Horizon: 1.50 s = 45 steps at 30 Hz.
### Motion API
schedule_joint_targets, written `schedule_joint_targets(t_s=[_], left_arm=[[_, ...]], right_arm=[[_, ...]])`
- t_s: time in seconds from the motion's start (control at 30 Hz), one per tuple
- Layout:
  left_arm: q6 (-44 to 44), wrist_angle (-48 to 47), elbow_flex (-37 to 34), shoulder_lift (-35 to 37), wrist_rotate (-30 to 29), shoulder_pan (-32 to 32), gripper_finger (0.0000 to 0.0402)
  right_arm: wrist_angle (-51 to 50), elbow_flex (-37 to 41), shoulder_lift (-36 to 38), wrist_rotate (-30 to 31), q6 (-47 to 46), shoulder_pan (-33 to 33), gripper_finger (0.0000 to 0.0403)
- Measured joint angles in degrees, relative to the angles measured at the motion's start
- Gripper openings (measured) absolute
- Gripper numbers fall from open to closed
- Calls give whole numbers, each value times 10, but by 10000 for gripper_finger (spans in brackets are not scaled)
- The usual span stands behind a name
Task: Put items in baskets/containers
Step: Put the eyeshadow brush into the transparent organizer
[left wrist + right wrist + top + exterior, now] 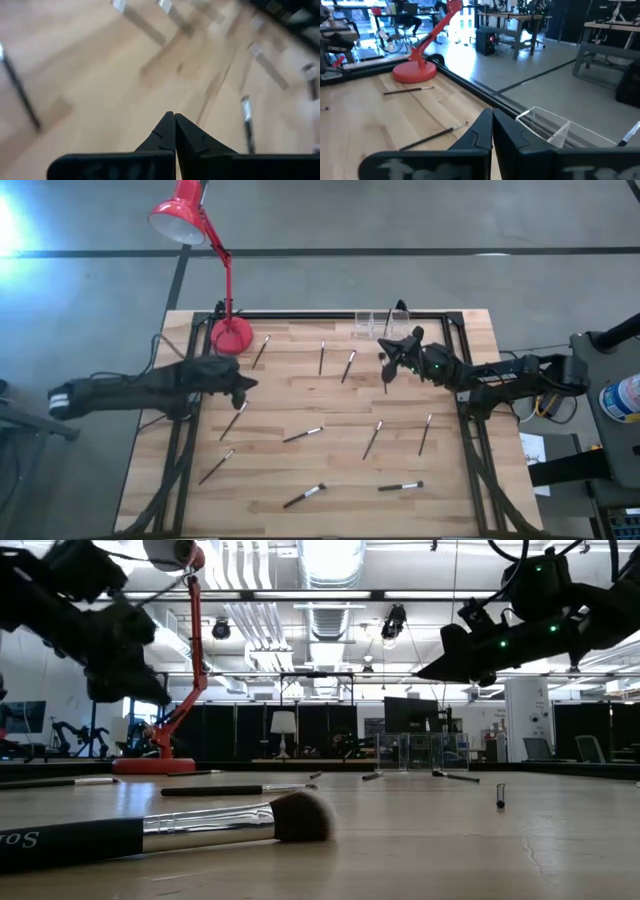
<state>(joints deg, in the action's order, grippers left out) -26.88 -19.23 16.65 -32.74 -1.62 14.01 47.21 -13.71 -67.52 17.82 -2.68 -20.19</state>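
Overhead, both closed, empty hands hover: left hand [243,385] by red lamp [231,335], right hand [384,356] near organiser [378,323].

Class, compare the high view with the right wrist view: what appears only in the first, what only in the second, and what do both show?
Only the high view shows the whole table, the left gripper shut above it, and the brushes strewn over the near half, such as one brush.

Only the right wrist view shows the room beyond the table: desks, chairs and equipment.

Both show the red lamp, the clear organiser at the table's far edge, and the right gripper, shut.
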Motion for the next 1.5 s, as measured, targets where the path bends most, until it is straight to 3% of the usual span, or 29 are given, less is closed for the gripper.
schedule_joint_targets(t_s=[0.27,0.47,0.67,1.03,1.33,1.5], left_arm=[[-117,-164,100,-117,-45,-71,12],[-167,-216,148,-211,-52,-120,73],[-190,-232,162,-295,-60,-126,123],[-217,-223,129,-323,-71,-100,135],[-197,-130,85,-322,-60,-68,135],[-191,-137,85,-328,-59,-66,120]], right_arm=[[-2,0,3,-5,-1,17,8],[-2,0,4,-3,10,35,8],[1,0,4,-3,10,38,8],[1,0,4,-2,7,41,8],[2,0,4,-2,7,42,8],[2,0,4,-2,7,42,8]])
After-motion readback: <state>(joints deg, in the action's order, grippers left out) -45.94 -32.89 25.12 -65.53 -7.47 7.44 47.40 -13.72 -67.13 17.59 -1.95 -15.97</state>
